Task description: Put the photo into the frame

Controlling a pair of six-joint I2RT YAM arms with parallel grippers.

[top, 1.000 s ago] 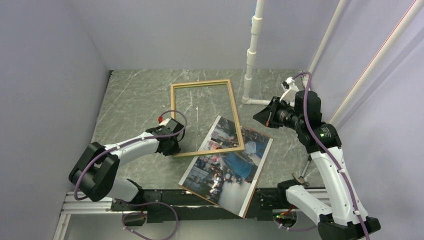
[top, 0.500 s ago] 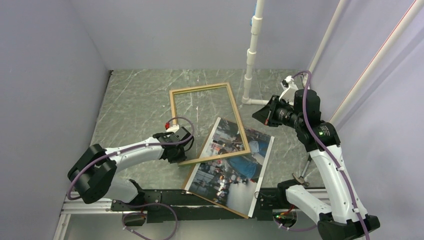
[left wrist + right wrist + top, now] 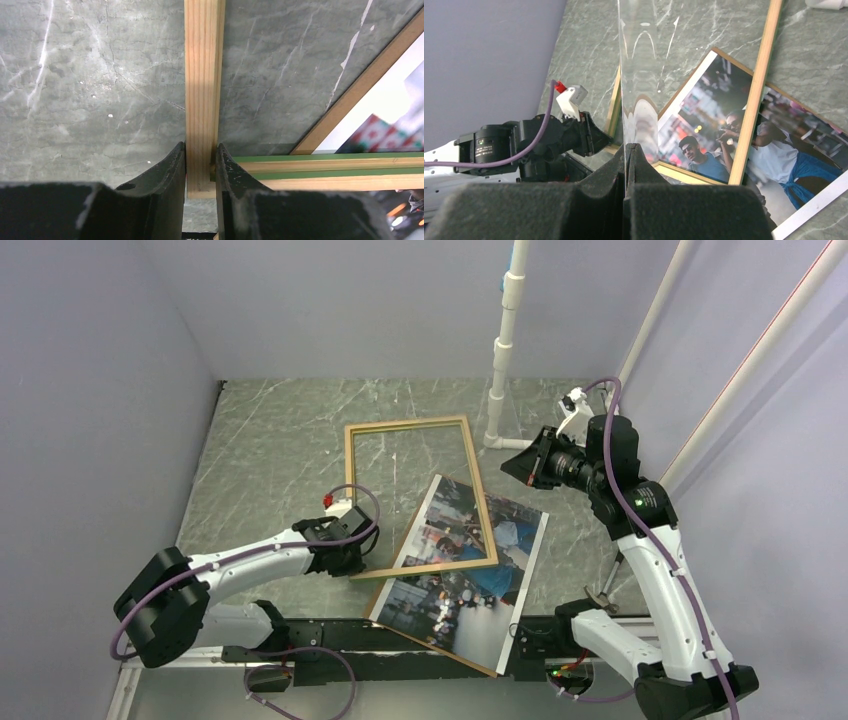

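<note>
Desk [image 3: 270, 460]: grey marbled top; it carries the frame and the photo.
Left hand [image 3: 200, 160]: low over the desk and nearly closed. Its two fingers press on either side of the frame's left rail, right at the near-left corner.
Frame [image 3: 202, 75]: it lies flat with the light wood face up, and green shows along the adjoining near rail. Its far part is over bare desk. Its near-right corner lies across the photo, and the frame is skewed to the print.
Photo [image 3: 455, 590]: picture side up at the near middle of the desk, partly under the frame. A thin brown edge [image 3: 360, 85] runs along its white border, possibly a board beneath it.
Right hand [image 3: 626, 150]: raised on the right, well above the desk. It is fully closed, pinching a clear sheet [image 3: 636, 75] that stands edge-on from its fingers.
Step in hand: apparently bringing the frame around the print, and it is not yet squared.
How to do it well: hold the corner pinch firm and low so the thin rail does not twist out. Turn the frame about that corner until its rails run parallel to the photo's edges, then slide it until all four sides enclose the print.
Risk: a dragging rail may push the photo askew, so lift slightly before shifting.
Clear sheet: best held high and apart until the frame is seated.
</note>
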